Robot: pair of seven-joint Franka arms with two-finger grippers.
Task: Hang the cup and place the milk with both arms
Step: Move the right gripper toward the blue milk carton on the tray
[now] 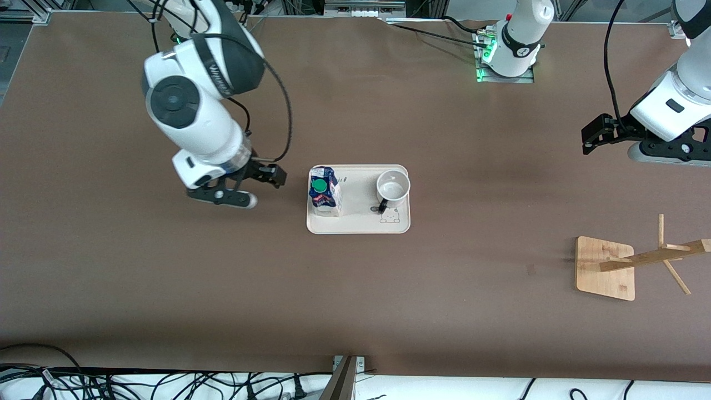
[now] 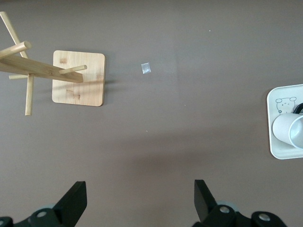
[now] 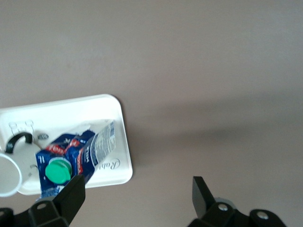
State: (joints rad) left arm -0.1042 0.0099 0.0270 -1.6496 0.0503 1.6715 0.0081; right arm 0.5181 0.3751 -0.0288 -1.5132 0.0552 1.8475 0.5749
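The milk (image 1: 324, 191), a small carton with a blue top and green cap, stands on a cream tray (image 1: 361, 221) mid-table. The white cup (image 1: 393, 188) sits upright on the same tray, its black handle toward the front camera. My right gripper (image 1: 271, 175) hovers open and empty over the table beside the tray's milk end. In the right wrist view one fingertip (image 3: 75, 189) is close to the milk (image 3: 80, 151). My left gripper (image 1: 587, 140) hangs open and empty over bare table at the left arm's end. The left wrist view shows the cup (image 2: 289, 132) at its edge.
A wooden cup rack (image 1: 605, 268) with slanted pegs stands toward the left arm's end, nearer the front camera than the left gripper; it also appears as the rack (image 2: 78, 78) in the left wrist view. A small tape scrap (image 2: 146, 68) lies on the brown table beside it.
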